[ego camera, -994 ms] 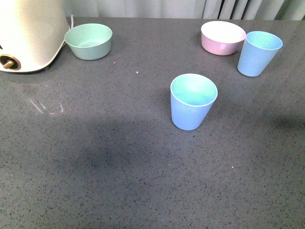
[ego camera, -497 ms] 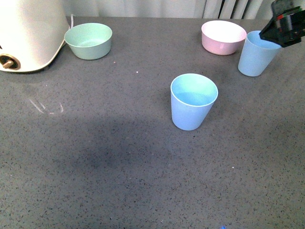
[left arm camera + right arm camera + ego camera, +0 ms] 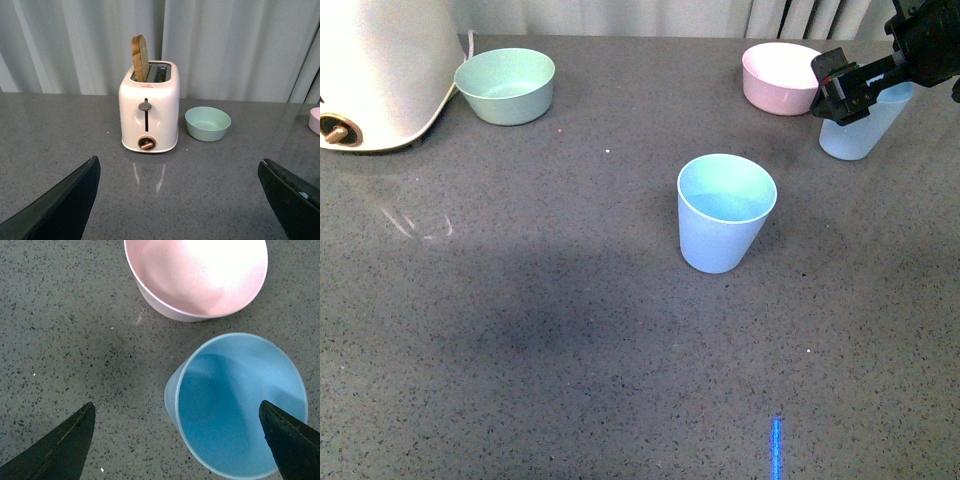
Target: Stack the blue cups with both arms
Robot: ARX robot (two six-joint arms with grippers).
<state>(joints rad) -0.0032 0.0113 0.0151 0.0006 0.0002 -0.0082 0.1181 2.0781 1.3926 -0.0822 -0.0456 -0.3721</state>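
One blue cup (image 3: 725, 215) stands upright in the middle of the grey table. A second blue cup (image 3: 855, 138) stands at the far right, next to the pink bowl, with its rim partly hidden behind my right gripper (image 3: 850, 95). In the right wrist view this cup (image 3: 240, 405) is seen from above. My right gripper (image 3: 176, 407) hangs open over it, one finger over the cup's mouth and the other over bare table. My left gripper (image 3: 179, 161) is open over bare table, holds nothing, and is out of the front view.
A white toaster (image 3: 380, 70) (image 3: 149, 112) stands at the far left with a mint-green bowl (image 3: 507, 86) (image 3: 207, 123) beside it. The pink bowl (image 3: 782, 78) (image 3: 200, 275) sits close to the far cup. Grey curtains hang behind the table.
My right arm came into the front view from the top right and moved left and down over the far blue cup. Both cups stayed put.
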